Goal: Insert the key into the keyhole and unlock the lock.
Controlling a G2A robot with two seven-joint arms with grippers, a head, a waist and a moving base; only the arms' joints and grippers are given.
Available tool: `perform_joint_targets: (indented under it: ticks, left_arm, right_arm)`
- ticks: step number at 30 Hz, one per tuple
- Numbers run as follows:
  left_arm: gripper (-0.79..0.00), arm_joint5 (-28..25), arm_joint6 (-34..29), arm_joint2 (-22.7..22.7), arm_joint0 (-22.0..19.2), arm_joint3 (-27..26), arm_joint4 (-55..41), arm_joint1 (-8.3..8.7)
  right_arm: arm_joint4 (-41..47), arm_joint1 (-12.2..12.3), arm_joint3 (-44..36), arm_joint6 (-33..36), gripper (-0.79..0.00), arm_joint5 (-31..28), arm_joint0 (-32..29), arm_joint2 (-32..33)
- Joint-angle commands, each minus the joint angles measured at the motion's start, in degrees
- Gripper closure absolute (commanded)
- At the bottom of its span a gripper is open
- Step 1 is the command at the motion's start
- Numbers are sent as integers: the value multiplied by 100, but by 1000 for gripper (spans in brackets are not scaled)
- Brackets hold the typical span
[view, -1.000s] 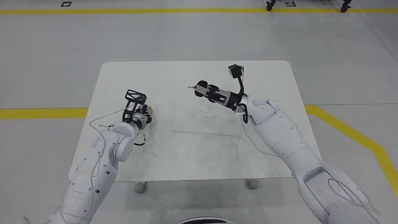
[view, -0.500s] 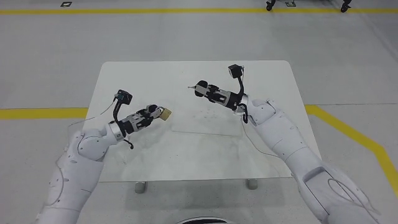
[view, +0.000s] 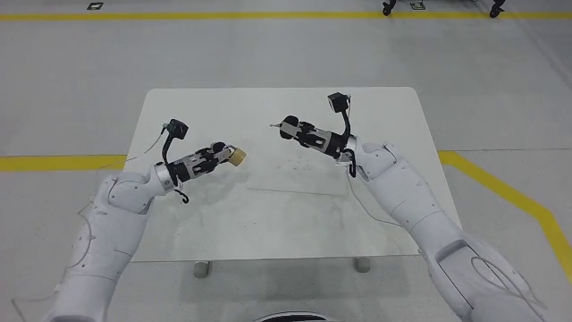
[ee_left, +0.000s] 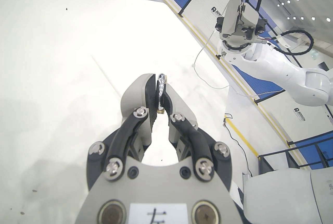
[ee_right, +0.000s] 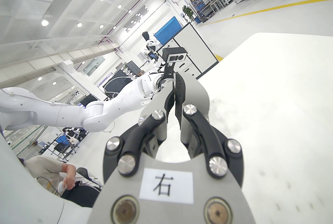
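A small brass padlock (view: 238,156) is clamped in my left gripper (view: 225,155), held above the table's left half and pointing toward the other arm. In the left wrist view the left gripper (ee_left: 160,87) is shut on the lock (ee_left: 161,81), whose silver and brass edge shows between the pads. My right gripper (view: 288,128) hovers over the table's middle, shut on a thin key (view: 273,126) whose tip sticks out toward the lock. The right gripper (ee_right: 176,81) shows its pads pressed together; the key is hidden there.
The white table (view: 375,116) carries a faint straight line (view: 295,192) near its middle. A loose white cable (view: 366,206) trails from the right arm over the table. The table's right edge (ee_left: 205,48) runs below the right arm.
The left arm has raised the padlock off the table and swung its gripper to point right, toward the key. The right arm has kept still.
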Motion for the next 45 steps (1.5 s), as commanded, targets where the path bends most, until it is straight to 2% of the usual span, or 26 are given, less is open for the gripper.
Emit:
perform_joint_targets:
  ticks: [1, 2, 3, 6, 9, 12, 18, 22, 25, 36, 40, 43, 45]
  left_arm:
    - [0, 349, -164, 188, 3, 102, -677, -50]
    - [0, 469, -708, 383, -19, 202, -1515, -86]
    - [0, 942, -1651, 549, -169, 397, -2432, -102]
    - [0, 1881, -3527, 583, -726, 1095, -4399, -129]
    - [0, 2624, -4272, 655, -1066, 1592, -5276, -174]
    - [0, 3025, -4672, 811, -1288, 1873, -5545, -223]
    - [0, 3171, -4800, 1301, -1676, 2496, -6062, -402]
    - [0, 3290, -4800, 1767, -1847, 2580, -6465, -511]
    - [0, 3152, -4800, 2004, -1950, 2629, -6472, -517]
    - [0, 3184, -4718, 1998, -1914, 2571, -6499, -521]
    - [0, 3640, -4746, 1894, -1731, 2300, -6932, -537]
    - [0, 4005, -4789, 1881, -1685, 2328, -7166, -567]
    - [0, 3956, -4656, 1874, -1697, 2377, -7169, -589]
  right_arm:
    - [0, 0, 0, 0, 0, 0, 0, 0]
    - [-10, 0, -54, -34, 0, 56, -25, 4]
    - [-65, 10, -159, -87, 0, 150, -60, 27]
    - [-343, 82, -533, -211, 0, 278, -229, 177]
    - [-609, 203, -995, -338, 0, 353, -528, 460]
    - [-729, 350, -1570, -456, 0, 384, -945, 862]
    - [-919, 546, -2948, -616, 0, 802, -1838, 1436]
    - [-546, 560, -3494, -406, 0, 935, -2091, 1283]
    - [-276, 547, -3608, -242, 0, 891, -2087, 1112]
    - [-276, 547, -3608, -242, 0, 891, -2087, 1112]
    - [-291, 542, -3631, -220, 0, 1035, -2113, 1040]
    - [-934, 536, -3706, -514, 0, 1283, -2198, 1051]
    - [-949, 532, -3733, -616, 0, 1252, -2286, 1017]
